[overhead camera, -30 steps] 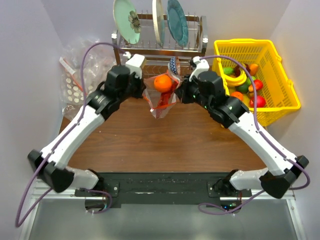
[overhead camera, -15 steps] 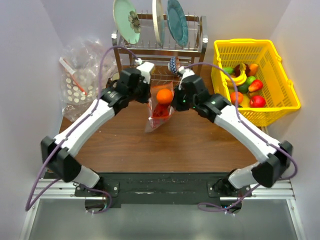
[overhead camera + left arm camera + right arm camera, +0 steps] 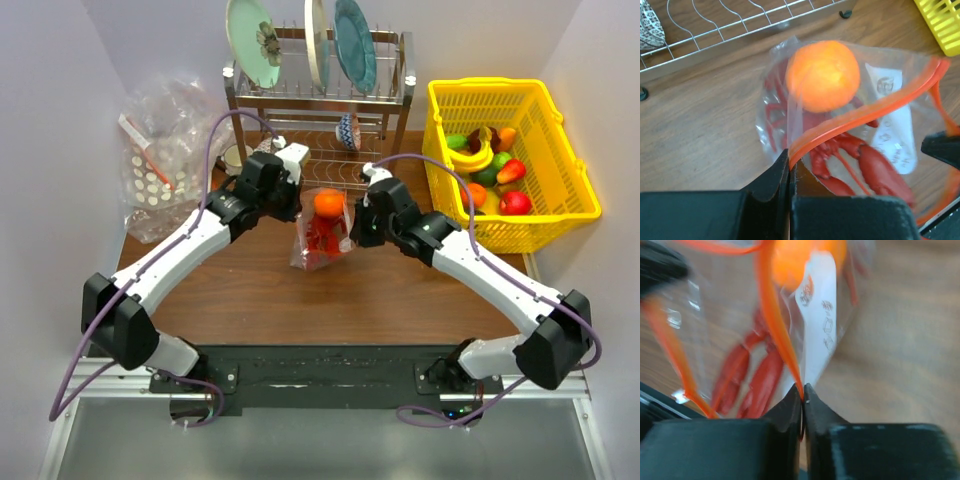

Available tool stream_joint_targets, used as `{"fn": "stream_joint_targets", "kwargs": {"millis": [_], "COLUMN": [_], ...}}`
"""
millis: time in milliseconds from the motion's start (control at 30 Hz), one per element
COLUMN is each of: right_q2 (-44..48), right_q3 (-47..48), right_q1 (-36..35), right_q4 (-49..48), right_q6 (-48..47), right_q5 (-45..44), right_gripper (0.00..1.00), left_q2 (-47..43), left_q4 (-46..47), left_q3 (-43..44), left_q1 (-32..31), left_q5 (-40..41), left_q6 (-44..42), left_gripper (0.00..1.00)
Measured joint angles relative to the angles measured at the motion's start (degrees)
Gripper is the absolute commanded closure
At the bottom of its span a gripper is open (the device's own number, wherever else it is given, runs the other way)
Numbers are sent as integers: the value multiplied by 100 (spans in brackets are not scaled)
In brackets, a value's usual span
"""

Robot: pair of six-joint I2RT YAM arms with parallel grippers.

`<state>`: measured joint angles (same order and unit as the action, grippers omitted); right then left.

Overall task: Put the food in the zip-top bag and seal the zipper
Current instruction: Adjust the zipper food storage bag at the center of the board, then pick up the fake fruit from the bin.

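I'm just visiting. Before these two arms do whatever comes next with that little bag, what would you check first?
1. Left gripper pinching the zip-top bag at its rim: ok, shut on it.
2. Right gripper pinching the opposite rim: ok.
3. Orange inside the bag: ok, and it sits deep, away from the mouth.
4. Lobster inside the bag: ok.
5. Zipper pressed closed: not ok, its strips bow apart.
6. Bag bottom resting on the table: cannot tell.
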<state>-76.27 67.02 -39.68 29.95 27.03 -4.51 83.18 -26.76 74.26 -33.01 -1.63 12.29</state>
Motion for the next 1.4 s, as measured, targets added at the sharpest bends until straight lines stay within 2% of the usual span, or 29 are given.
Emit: {"fn": "stream_joint_targets", "kwargs": {"millis": [33, 67, 133, 400, 600, 800, 1000, 1133, 1400], "right_q2": [-11, 4, 142, 498, 586, 769, 726, 319, -748], "right_q3": [-20, -20, 37, 914, 1967, 2459, 2540, 2542, 2420], "right_q1": [0, 0, 0, 0, 166, 1578, 2553, 3508, 4542], "right_q4": [96, 153, 190, 597, 1309, 1668, 1665, 1532, 1246], "right_q6": [28, 26, 17, -208, -492, -638, -750, -734, -391], "right_q5": [2, -2, -11, -376, -1333, -2013, -2557, -2437, -1751], "right_gripper": [65, 52, 48, 46, 50, 53, 56, 56, 51], "left_q2": [4, -22, -96, -177, -251, -459, -595, -597, -605], "left_q4": [-59, -70, -70, -79, -68, 120, 376, 503, 789], "left_q3": [0, 0, 33, 105, 105, -4, -435, -682, -1003], "left_q1": [0, 0, 0, 0, 0, 0, 0, 0, 0], "left_q5": [-15, -22, -28, 9, 39, 37, 4, -101, -479], "left_q6": [-7, -11, -48, -144, -160, -192, -227, -234, -179], "left_gripper": [100, 100, 100, 100, 100, 100, 100, 100, 100]}}
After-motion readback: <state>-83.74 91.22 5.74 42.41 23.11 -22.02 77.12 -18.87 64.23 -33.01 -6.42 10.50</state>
